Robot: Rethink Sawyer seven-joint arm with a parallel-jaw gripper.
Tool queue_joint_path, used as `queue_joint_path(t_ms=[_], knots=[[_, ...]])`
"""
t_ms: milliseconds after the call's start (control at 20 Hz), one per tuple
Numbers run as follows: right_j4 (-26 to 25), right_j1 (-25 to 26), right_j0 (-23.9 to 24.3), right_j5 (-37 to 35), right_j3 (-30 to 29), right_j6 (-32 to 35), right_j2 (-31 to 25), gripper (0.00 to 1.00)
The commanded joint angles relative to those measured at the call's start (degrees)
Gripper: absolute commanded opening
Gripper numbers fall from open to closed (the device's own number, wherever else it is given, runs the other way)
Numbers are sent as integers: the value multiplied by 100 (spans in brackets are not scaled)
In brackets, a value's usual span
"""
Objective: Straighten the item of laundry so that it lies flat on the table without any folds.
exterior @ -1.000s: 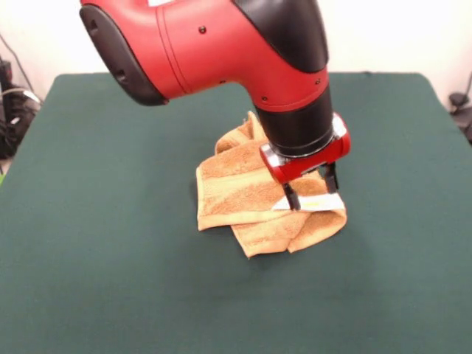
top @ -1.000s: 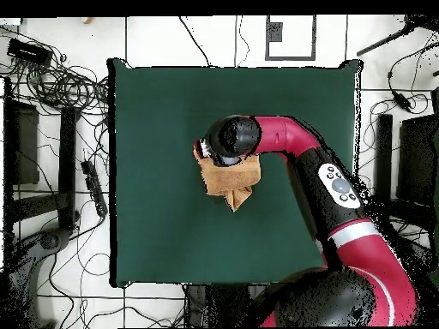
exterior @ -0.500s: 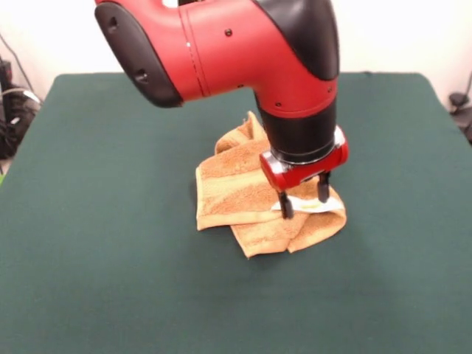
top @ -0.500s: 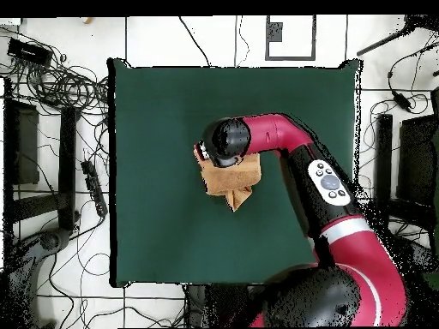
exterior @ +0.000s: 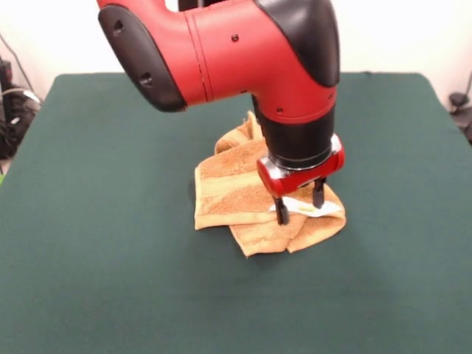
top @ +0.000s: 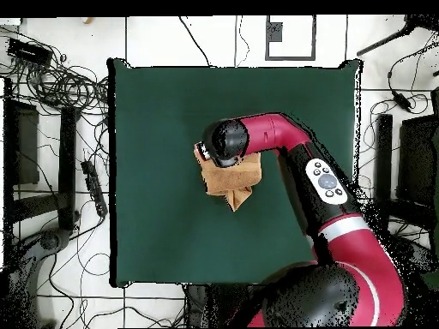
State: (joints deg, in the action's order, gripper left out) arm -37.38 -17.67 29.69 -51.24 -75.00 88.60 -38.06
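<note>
The orange-tan towel (exterior: 236, 195) lies crumpled and folded over itself near the middle of the dark green table (exterior: 96, 243). Its white tag (exterior: 306, 209) shows at the right front corner. My gripper (exterior: 300, 206) is low over that corner, its two black fingers spread either side of the tag and touching the towel, open. In the overhead view the arm's wrist covers the gripper, and the towel (top: 230, 182) shows below it on the table (top: 154, 128).
The arm's red upper link (exterior: 214, 51) hangs over the table's far half. Cables and black gear (top: 51, 86) lie on the floor left of the table in the overhead view.
The gripper has come down onto the towel's tag corner and shifted slightly left. The fingers now stand as far apart as a second ago. The towel has hardly moved.
</note>
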Motion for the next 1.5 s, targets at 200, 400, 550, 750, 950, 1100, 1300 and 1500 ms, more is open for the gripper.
queue_joint_path(t_ms=[200, 400, 550, 750, 950, 1100, 1300, 1500], knots=[[291, 458, 28, -1151, 139, -2292, -548, 100], [412, 492, 80, -1501, 137, -2355, -577, 100], [394, 523, 54, -1577, 209, -2310, -524, 100], [310, 515, 7, -1888, 282, -2420, -382, 100], [322, 485, -20, -2035, 294, -2392, -316, 100], [294, 536, -42, -1932, 365, -2317, -274, 100], [352, 601, -8, -1691, 347, -2040, -240, 100], [368, 622, -22, -1640, 367, -1959, -231, 100]])
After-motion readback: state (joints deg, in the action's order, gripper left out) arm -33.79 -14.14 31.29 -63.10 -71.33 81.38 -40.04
